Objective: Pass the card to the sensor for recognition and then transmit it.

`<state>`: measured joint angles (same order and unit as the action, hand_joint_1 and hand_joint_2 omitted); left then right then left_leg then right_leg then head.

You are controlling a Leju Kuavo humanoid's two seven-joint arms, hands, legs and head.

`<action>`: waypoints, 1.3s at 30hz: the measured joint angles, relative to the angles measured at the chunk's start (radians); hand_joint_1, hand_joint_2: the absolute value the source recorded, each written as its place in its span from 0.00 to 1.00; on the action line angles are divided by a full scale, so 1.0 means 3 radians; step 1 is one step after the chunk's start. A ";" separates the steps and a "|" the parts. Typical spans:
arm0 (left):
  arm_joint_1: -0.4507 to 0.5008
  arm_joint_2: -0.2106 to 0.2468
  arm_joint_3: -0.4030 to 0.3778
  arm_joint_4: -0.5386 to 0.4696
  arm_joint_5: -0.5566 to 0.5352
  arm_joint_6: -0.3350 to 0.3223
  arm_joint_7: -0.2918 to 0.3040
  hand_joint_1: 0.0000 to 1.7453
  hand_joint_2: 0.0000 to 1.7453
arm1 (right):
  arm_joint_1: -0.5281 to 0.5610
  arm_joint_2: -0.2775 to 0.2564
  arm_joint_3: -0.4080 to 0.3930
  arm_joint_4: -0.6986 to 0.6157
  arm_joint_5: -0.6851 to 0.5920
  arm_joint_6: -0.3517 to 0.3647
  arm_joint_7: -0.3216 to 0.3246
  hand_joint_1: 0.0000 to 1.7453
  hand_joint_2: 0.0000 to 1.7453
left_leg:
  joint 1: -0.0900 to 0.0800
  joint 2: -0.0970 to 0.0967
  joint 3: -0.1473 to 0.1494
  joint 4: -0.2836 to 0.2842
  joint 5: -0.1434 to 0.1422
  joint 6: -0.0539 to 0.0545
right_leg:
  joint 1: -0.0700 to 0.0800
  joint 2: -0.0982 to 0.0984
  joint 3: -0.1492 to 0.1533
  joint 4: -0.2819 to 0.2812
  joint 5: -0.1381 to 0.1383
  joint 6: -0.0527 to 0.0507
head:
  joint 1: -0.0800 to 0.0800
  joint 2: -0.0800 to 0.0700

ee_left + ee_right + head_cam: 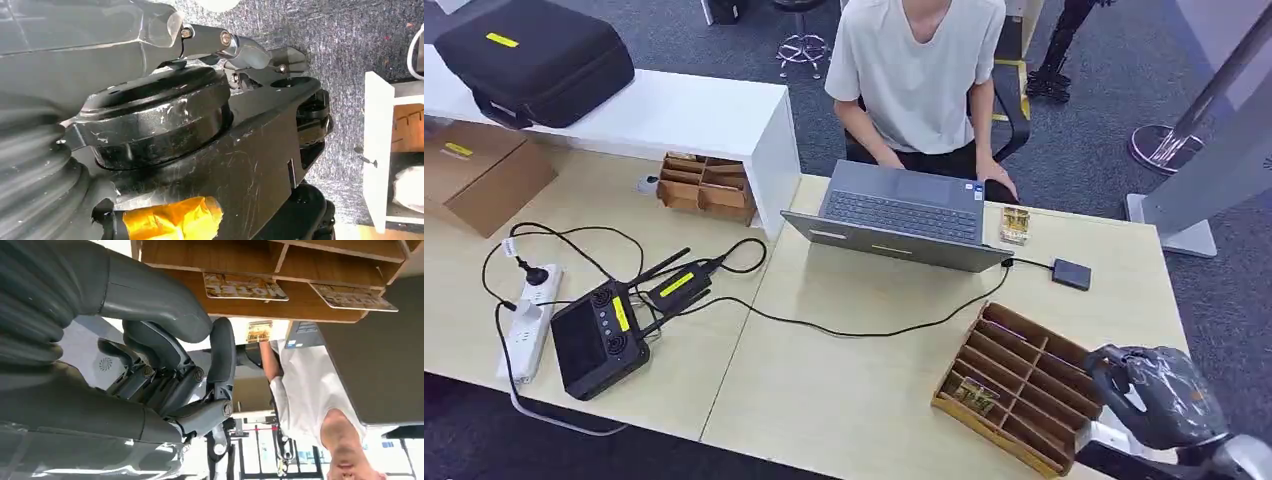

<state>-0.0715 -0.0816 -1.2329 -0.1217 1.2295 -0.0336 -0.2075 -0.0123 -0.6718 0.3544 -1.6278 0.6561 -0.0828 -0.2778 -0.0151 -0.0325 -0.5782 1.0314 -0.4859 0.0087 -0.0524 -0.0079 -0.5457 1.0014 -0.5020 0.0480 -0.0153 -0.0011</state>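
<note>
Hovering beside the wooden slotted tray (1024,385), the right hand (1149,390) holds nothing, thumb and index tips together, seemingly lined up to pick a card (976,396) lying in a near slot.

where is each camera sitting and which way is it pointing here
head view: high on the robot, looking forward and down at the table; its right hand rises beside the wooden rack.
left wrist view: behind the left hand, which hangs toward grey carpet beside dark parts of the robot's body.
right wrist view: behind the right hand, fingers curled and empty, facing the rack's cards.
shared: head and right wrist views both show rack, laptop and the seated person.
</note>
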 joint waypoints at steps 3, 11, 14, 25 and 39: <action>0.0001 0.0000 0.0000 0.0000 0.0000 0.0000 -0.0005 0.00 1.00 | 0.0051 0.0014 -0.0010 -0.0059 0.0001 -0.0135 -0.0163 1.00 1.00 | 0.0000 -0.0001 0.0000 0.0000 0.0000 0.0000 | 0.0000 0.0000 0.0000 0.0000 0.0000 0.0000 | -0.0001 0.0000; 0.0003 0.0000 0.0000 0.0001 0.0000 0.0000 -0.0013 0.00 1.00 | 0.0161 0.0145 -0.0023 -0.0281 0.0018 -0.0318 -0.0311 1.00 1.00 | 0.0001 0.0000 0.0000 0.0000 0.0000 0.0000 | 0.0000 0.0000 0.0000 0.0000 0.0000 0.0000 | -0.0001 0.0000; 0.0003 0.0000 0.0000 0.0000 0.0000 0.0000 -0.0013 0.00 1.00 | 0.0169 0.0168 -0.0023 -0.0301 0.0027 -0.0318 -0.0323 0.00 1.00 | 0.0000 0.0000 0.0000 0.0000 0.0000 0.0000 | 0.0000 0.0000 0.0001 0.0000 0.0000 0.0000 | -0.0001 0.0000; 0.0003 0.0000 0.0000 0.0000 -0.0008 0.0000 -0.0013 0.00 1.00 | 0.0155 0.0180 0.0022 -0.0301 0.0078 -0.0245 -0.0263 0.00 1.00 | 0.0000 0.0000 0.0000 0.0000 0.0000 0.0000 | 0.0000 0.0000 0.0000 0.0000 0.0000 0.0000 | -0.0001 0.0000; 0.0002 0.0000 0.0000 0.0000 -0.0020 0.0000 -0.0003 0.00 1.00 | 0.0072 0.0211 0.0160 -0.0210 0.0146 -0.0207 -0.0222 0.00 1.00 | 0.0000 0.0000 0.0000 0.0000 0.0000 0.0000 | 0.0000 0.0000 0.0001 0.0000 0.0000 0.0000 | -0.0001 0.0000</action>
<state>-0.0711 -0.0816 -1.2329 -0.1217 1.2234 -0.0336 -0.2083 0.0094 -0.6085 0.4024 -1.6907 0.7000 -0.1450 -0.3445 -0.0151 -0.0327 -0.5783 1.0314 -0.4859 0.0087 -0.0524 -0.0080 -0.5455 1.0014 -0.5021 0.0480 -0.0156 -0.0011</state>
